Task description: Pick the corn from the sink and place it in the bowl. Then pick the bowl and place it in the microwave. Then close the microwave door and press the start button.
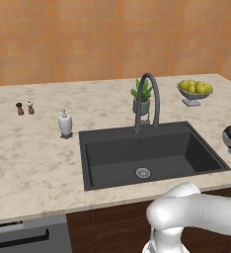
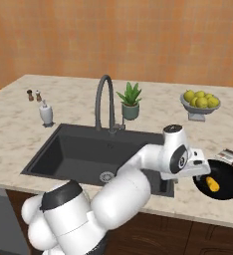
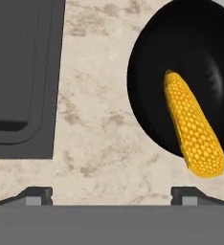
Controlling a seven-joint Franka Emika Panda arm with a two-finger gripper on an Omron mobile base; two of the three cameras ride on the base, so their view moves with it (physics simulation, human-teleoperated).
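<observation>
The corn (image 3: pixel 193 129) lay inside the black bowl (image 3: pixel 147 62), its tapered tip toward the bowl's middle and its thick end leaning up against the rim; in the right base view the same yellow cob (image 2: pixel 212 185) sat in the bowl (image 2: pixel 230 179) on the marble counter (image 2: pixel 19 124), just right of the dark sink (image 2: pixel 63 149) and near the counter's front edge; so the first step of the task looked done, judging by where the cob rested. The gripper (image 3: pixel 111 194) hung above the strip of counter between the sink's corner and the bowl, its jaws standing wide apart and holding nothing; both dark fingertips (image 3: pixel 37 194) showed at the bottom of the hand view with bare marble between them. The step in hand, by this reading, was picking up the bowl; that would call for shifting the hand right, over the bowl's rim, lowering so one fingertip went inside the wall and one outside, then closing on the rim clear of the cob's raised end; a tilt during the lift could roll the corn out. The sink basin held only its round drain (image 1: pixel 142 172) under the arched faucet (image 1: pixel 148 96); a potted plant (image 1: pixel 142 96), a pedestal bowl of lemons (image 1: pixel 195 89) and a soap dispenser (image 1: pixel 64 123) stood farther back on the counter, well apart from the work.
</observation>
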